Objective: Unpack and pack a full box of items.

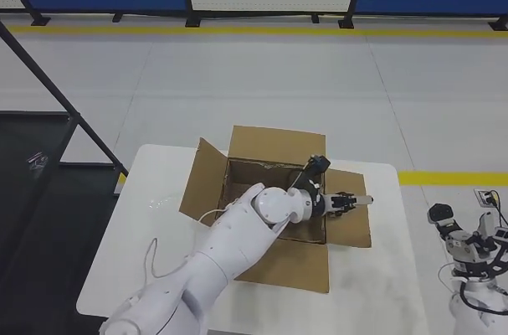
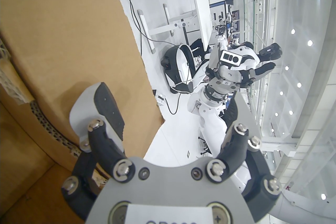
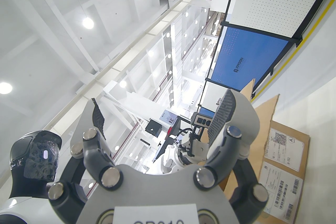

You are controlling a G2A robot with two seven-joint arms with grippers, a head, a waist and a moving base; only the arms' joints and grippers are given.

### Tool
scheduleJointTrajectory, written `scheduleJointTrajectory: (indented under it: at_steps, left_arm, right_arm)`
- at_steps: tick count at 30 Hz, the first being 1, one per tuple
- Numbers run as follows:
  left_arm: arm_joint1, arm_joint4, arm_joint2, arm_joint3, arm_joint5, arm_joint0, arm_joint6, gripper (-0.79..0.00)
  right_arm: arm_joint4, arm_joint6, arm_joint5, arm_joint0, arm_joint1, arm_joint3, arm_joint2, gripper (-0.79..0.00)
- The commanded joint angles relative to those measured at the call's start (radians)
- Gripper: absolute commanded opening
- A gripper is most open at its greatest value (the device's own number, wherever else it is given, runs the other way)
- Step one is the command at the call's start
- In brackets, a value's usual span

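The cardboard box (image 1: 277, 141) stands on the white table (image 1: 153, 251), toward its far side, with all four flaps folded outward. The left arm reaches across the opening from the near side and covers most of the inside. The small part that remains is in shadow, so I cannot say what items lie in the box.

The left gripper (image 1: 358, 201) is over the right-hand flap (image 1: 354, 230), just past the box wall. Seen from its own wrist camera, its fingers (image 2: 109, 104) stand wide apart and nothing is clamped between them. The rough edge of a flap runs through the gap between them, and one finger is in front of the cardboard. Whether any pad touches the cardboard, I cannot tell. Next to this finger there is a corrugated edge (image 2: 39, 114) and more brown cardboard, both cut off by the frame, so I cannot tell which part of the box they are.

The right gripper (image 3: 160, 114) is well apart from the box and points up toward the ceiling lights. Its fingers are also spread wide and hold nothing. Beyond one finger shows an outer side of the box with white paper labels (image 3: 281, 172); this side is partly hidden by that finger.
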State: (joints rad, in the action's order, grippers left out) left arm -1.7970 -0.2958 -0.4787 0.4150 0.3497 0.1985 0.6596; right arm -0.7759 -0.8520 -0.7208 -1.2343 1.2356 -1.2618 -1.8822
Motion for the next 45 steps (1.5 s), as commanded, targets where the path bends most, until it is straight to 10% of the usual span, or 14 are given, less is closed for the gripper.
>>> scheduleJointTrajectory:
  at_steps: [1,13,27,34,45]
  left_arm:
    - [-0.011,-0.002,-0.004,-0.025,0.007,-0.005,0.005,0.000]
    - [-0.009,-0.020,-0.083,-0.100,0.128,-0.083,0.020,0.000]
    - [0.158,-0.050,-0.255,-0.195,0.334,-0.123,0.019,0.000]
    - [0.266,-0.099,-0.348,-0.197,0.490,-0.061,0.045,0.000]
    - [0.266,-0.099,-0.348,-0.197,0.490,-0.061,0.045,0.000]
  right_arm:
    - [0.006,0.012,-0.004,-0.007,0.000,-0.025,0.003,0.000]
    - [0.125,0.047,0.005,0.002,-0.008,-0.138,0.025,0.000]
    - [0.782,0.146,0.018,0.131,-0.008,-0.353,0.228,0.000]
    - [0.836,0.180,0.069,0.169,-0.003,-0.355,0.288,0.000]
    - [0.910,0.166,0.069,0.175,-0.005,-0.396,0.315,0.000]
